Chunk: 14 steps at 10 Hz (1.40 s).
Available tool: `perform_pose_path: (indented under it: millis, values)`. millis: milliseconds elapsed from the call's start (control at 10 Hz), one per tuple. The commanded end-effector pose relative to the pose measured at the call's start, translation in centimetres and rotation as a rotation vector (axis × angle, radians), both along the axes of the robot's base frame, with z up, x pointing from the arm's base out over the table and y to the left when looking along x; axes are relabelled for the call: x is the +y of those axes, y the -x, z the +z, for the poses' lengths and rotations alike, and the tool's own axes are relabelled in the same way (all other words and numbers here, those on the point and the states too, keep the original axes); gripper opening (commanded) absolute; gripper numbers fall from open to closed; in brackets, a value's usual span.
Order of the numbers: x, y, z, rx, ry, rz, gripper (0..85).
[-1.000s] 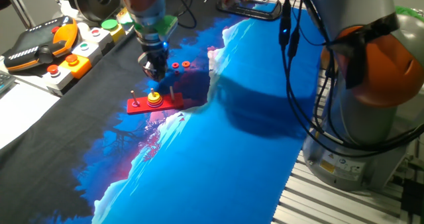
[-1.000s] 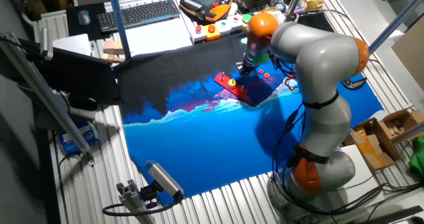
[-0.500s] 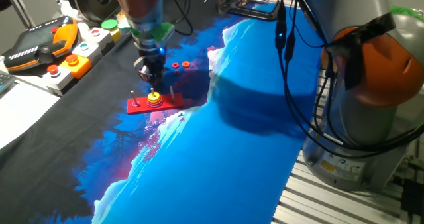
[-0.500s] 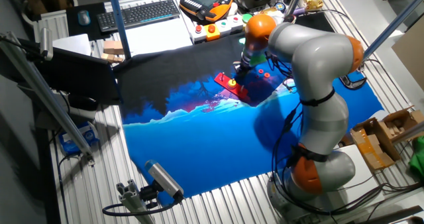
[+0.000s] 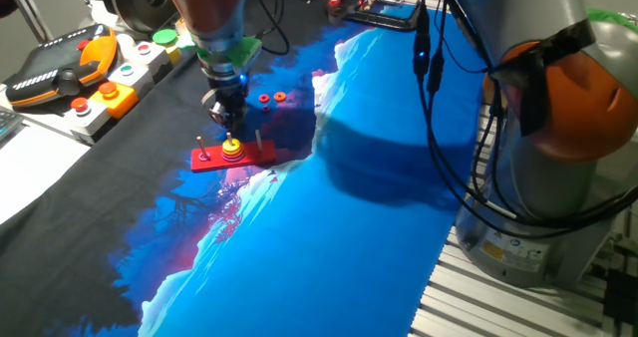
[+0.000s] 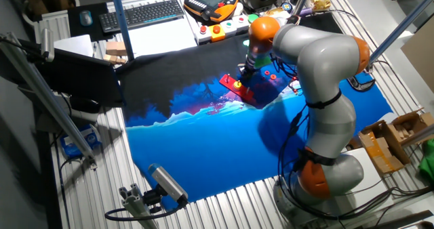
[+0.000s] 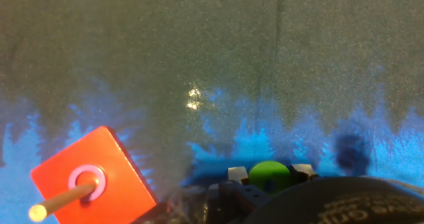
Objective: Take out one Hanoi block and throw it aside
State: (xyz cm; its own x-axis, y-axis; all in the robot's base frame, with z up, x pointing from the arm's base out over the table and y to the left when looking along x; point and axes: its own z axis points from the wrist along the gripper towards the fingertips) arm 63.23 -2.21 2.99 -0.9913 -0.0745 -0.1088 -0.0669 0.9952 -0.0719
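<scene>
The Hanoi block [image 7: 269, 175], a small green ring, sits between my gripper's two light fingertips [image 7: 236, 174], which touch it on both sides. My gripper [image 5: 228, 126] hangs just behind the middle peg of the red Hanoi base [image 5: 211, 161], where yellow and orange rings [image 5: 231, 150] are stacked. In the hand view a corner of the red base [image 7: 106, 164] with one wooden peg [image 7: 63, 202] and a pink ring on it lies to the lower left. In the other fixed view my gripper [image 6: 245, 73] is behind the base [image 6: 234, 85]. The green ring does not show in the fixed views.
Two small red rings [image 5: 271, 100] lie on the dark cloth just behind the base. An orange teach pendant [image 5: 70, 68] and a button box [image 5: 120, 86] stand at the left edge. A keyboard [image 6: 142, 13] is further back. My arm's base [image 5: 558, 148] and cables fill the right side.
My gripper moved down a little, just behind the tower's middle peg. It has held still for the last half second.
</scene>
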Motion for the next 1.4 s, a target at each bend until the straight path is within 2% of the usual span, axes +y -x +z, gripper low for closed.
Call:
perform_pose_path:
  millis: [0, 100, 200, 300, 400, 500, 900, 1300]
  values:
    - [0.0, -0.02, 0.0, 0.003, -0.005, -0.001, 0.7]
    - [0.1, -0.02, 0.1, 0.003, -0.005, 0.002, 3.3]
    - [0.2, -0.05, 0.1, -0.006, 0.003, -0.001, 14.0]
    - [0.1, -0.09, 0.0, -0.018, -0.006, -0.009, 35.3]
    - [0.2, -0.10, 0.0, -0.033, 0.007, -0.011, 52.0]
    - [0.2, -0.10, 0.0, -0.040, 0.004, -0.018, 69.7]
    - [0.5, 0.03, 0.7, -0.045, -0.002, -0.010, 67.3]
    - [1.5, 1.40, 4.0, -0.031, 0.009, -0.023, 57.7]
